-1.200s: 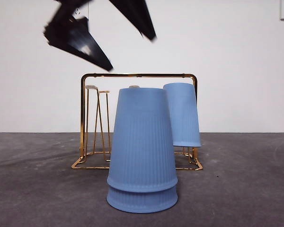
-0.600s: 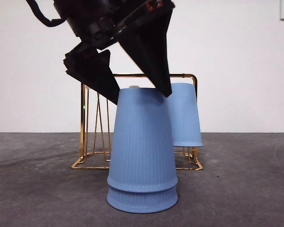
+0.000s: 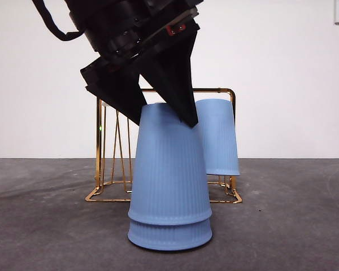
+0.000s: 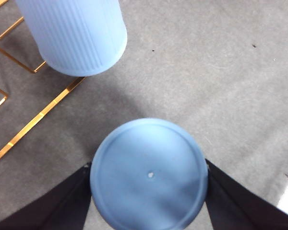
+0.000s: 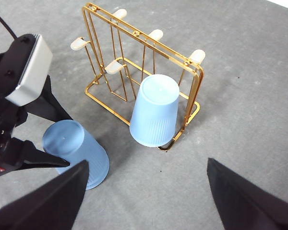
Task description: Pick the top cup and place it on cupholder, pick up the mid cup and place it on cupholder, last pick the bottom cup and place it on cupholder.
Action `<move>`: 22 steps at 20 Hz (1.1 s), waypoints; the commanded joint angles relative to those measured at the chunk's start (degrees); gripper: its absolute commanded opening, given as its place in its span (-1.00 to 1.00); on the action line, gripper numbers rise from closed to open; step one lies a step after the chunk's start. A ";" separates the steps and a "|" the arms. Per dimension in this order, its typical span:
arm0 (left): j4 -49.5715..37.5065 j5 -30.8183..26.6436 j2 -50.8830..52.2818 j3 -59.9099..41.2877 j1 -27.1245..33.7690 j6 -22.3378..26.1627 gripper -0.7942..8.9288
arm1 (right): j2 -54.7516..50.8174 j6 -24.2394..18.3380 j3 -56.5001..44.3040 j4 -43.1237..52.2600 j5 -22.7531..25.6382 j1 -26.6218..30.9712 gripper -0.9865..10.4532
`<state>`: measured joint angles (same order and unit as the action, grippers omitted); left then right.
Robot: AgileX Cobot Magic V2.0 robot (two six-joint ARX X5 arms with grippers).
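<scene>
Two blue ribbed cups stand upside down, stacked, near the front: the mid cup point(image 3: 169, 169) over the bottom cup point(image 3: 169, 236). My left gripper point(image 3: 165, 121) comes down from above, and its black jaws press both sides of the mid cup point(image 4: 149, 175) near its top. Behind stands the gold wire cupholder point(image 3: 99, 141), carrying one more blue cup point(image 3: 217, 135) upside down on its right prong. In the right wrist view the stack point(image 5: 77, 153) sits beside the cupholder point(image 5: 144, 72). My right gripper point(image 5: 147, 163) hangs open high above the table, holding nothing.
Several white-tipped prongs point(image 5: 80, 43) of the cupholder are bare. The dark grey table top point(image 3: 294, 226) stretches around the stack, and a white wall rises behind it. A gold base wire point(image 4: 38, 117) of the rack lies close beside the stack.
My left gripper has come down from high up onto the stack, and its jaws have drawn in against the mid cup. The stacked cups have moved slightly back.
</scene>
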<state>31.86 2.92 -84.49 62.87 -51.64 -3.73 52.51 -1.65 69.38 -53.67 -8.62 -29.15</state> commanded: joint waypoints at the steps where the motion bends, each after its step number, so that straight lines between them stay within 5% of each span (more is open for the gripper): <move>1: -0.13 -0.20 -1.07 1.22 -0.59 0.70 -0.34 | 0.17 0.52 1.07 0.24 0.04 -0.35 -0.14; 4: 0.31 -0.20 -0.85 1.27 -0.63 0.70 -0.53 | 0.20 0.52 1.07 0.26 0.04 -0.35 -0.14; 17: 1.51 -0.48 7.78 1.57 -0.90 0.68 -0.65 | 0.20 0.52 1.07 0.26 0.02 -0.35 -0.14; 22: 3.72 -6.67 15.28 5.46 -0.83 0.70 -0.67 | 0.20 0.52 1.07 0.48 -0.17 -0.35 -0.14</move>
<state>36.21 -3.57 -69.01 67.07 -51.90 -3.60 52.51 -1.65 69.38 -53.69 -8.80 -29.15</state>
